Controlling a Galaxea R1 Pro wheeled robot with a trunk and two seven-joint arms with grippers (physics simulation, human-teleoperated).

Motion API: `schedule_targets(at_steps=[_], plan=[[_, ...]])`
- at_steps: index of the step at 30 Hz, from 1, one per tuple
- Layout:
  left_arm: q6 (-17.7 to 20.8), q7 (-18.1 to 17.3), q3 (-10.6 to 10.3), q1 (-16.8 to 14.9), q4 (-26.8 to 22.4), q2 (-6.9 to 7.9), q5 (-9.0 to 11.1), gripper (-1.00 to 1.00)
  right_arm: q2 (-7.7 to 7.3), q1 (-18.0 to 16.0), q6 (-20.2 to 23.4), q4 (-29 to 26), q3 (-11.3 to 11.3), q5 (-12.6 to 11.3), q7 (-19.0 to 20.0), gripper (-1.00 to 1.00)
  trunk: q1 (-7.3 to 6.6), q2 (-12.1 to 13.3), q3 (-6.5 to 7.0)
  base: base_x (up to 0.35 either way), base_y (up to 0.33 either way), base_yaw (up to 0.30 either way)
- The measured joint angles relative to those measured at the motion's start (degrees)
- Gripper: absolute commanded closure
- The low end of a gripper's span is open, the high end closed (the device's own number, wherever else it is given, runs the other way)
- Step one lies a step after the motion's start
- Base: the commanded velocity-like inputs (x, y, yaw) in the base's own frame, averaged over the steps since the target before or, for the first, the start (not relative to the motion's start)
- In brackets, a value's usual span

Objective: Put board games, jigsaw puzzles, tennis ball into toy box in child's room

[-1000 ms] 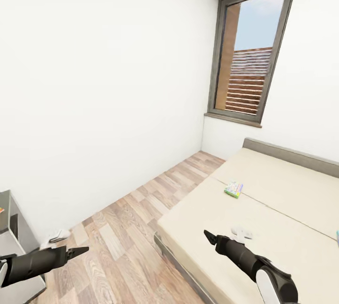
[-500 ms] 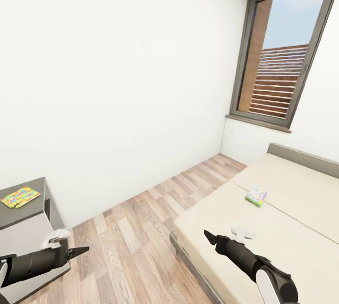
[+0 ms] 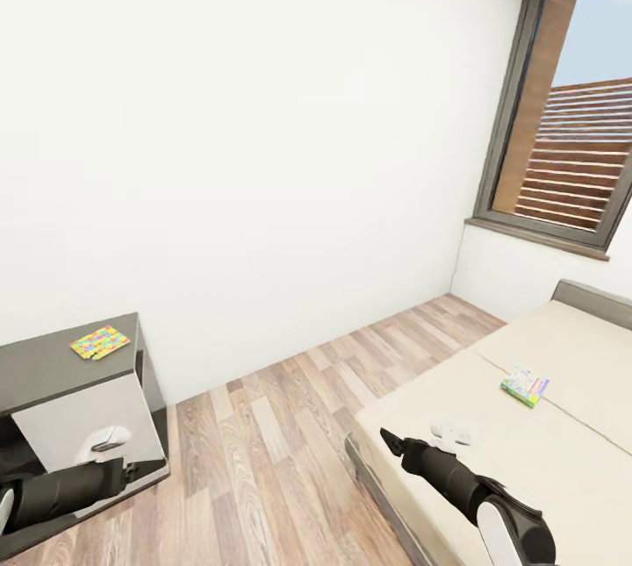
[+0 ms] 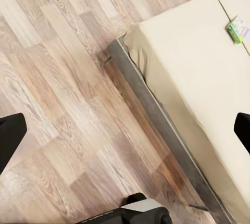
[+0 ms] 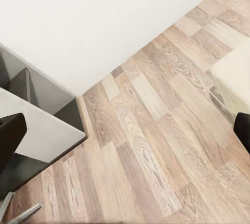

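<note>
Nearest me, my right claw (image 3: 386,438) hangs over the bed's near edge and my left claw (image 4: 125,130) hangs above the plank floor (image 3: 290,426), both spread wide with nothing between the fingers. Further out, a green-edged board game (image 3: 525,385) lies flat on the beige bed (image 3: 562,452). Off to my left, a bright multicoloured puzzle (image 3: 99,342) lies on a dark counter (image 3: 44,368) against the white wall, with the window (image 3: 575,154) far right.
</note>
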Motion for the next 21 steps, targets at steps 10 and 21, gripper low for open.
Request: schedule_targets(at_steps=[10, 21], plan=[[-0.03, 0.02, 0.0, 0.0, 0.0, -0.03, -0.03, -1.0, -0.01, -0.01, -0.01, 0.0, 0.0, 0.0, 0.01, -1.0, 0.0, 0.0, 0.0, 0.0, 0.0, 0.291], [-0.09, 0.05, 0.0, 0.0, 0.0, -0.01, -0.03, -1.0, -0.01, -0.02, -0.01, 0.0, 0.0, 0.0, 0.01, -1.0, 0.0, 0.0, 0.0, 0.0, 0.0, 0.291]])
